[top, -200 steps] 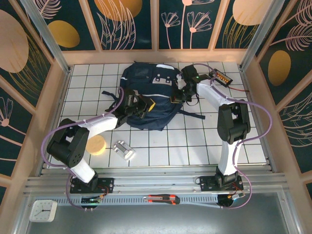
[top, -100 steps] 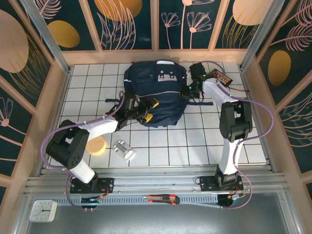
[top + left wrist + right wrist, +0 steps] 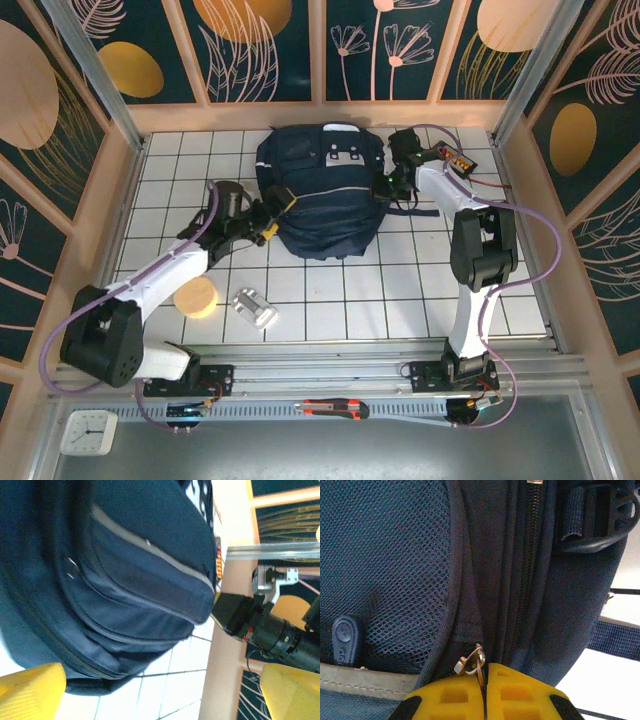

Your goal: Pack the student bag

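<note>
The student bag (image 3: 320,195), a big dark navy backpack with a pale stripe and a grey patch near its top, lies at the back middle of the tiled table. My left gripper (image 3: 271,218) stands open just off the bag's left side, holding nothing. In the left wrist view the student bag (image 3: 115,575) spreads above my gripper (image 3: 160,697), and bare tile shows between the wide-apart yellow fingertips (image 3: 30,690). My right gripper (image 3: 384,187) is at the bag's right side. There its yellow fingers (image 3: 447,697) are shut on a metal zipper pull (image 3: 470,661) beside the mesh pocket (image 3: 385,570).
A round yellow disc (image 3: 197,297) and a small silver-white object (image 3: 253,308) lie on the tiles front left. An orange-and-black device (image 3: 455,158) sits at the back right. Wooden walls (image 3: 524,230) box in the table. A box cutter (image 3: 335,408) and a clock (image 3: 88,432) lie on the near ledge.
The bag shifted slightly to the right. My left gripper opened, let go of the bag and drew back to the left. The right gripper stayed shut at the bag's right side.
</note>
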Controlling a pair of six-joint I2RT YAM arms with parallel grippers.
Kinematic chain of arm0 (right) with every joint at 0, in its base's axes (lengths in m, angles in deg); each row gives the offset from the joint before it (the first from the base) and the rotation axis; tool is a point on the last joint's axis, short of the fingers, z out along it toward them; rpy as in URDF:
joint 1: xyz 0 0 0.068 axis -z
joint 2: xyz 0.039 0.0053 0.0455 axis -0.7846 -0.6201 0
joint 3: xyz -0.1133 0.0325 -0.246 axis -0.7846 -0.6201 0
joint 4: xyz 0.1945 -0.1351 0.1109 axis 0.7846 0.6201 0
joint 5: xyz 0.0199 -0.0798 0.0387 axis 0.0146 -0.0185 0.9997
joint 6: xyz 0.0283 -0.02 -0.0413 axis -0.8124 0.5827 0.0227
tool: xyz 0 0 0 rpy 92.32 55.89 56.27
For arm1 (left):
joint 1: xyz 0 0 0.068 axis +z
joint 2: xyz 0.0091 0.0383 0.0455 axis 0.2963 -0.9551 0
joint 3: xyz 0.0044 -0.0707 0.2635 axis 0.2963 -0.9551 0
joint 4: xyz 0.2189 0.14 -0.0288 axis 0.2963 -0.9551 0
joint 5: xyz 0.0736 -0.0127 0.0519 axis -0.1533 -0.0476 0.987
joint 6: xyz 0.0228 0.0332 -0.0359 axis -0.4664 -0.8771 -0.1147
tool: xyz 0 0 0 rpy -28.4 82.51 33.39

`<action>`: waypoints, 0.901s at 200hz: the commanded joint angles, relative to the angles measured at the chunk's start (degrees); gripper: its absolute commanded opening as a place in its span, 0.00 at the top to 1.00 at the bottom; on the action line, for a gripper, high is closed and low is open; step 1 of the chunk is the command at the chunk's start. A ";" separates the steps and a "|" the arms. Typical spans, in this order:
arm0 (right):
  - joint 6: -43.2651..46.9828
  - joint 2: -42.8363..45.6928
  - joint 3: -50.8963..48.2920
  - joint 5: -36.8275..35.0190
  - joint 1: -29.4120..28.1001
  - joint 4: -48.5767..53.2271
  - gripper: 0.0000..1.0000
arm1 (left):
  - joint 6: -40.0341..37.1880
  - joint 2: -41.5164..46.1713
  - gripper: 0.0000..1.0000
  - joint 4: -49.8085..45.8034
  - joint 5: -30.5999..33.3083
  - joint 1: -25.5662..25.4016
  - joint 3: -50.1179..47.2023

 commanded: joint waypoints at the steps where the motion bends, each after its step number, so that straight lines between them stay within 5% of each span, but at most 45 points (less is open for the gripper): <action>1: -0.48 1.41 0.77 -4.69 1.59 -1.09 0.92 | -12.52 2.10 0.01 -11.59 3.26 1.95 3.96; 17: -0.42 1.35 1.21 -4.80 1.77 -1.14 0.86 | -18.44 2.02 0.01 -17.41 5.22 2.76 6.40; 85: -2.04 2.91 1.94 -4.73 2.98 -1.80 0.12 | -21.11 4.39 0.01 -16.70 3.51 8.41 6.03; 180: -6.13 10.16 8.43 4.42 7.33 -3.39 0.07 | -27.43 6.35 0.01 -18.65 11.32 10.70 11.84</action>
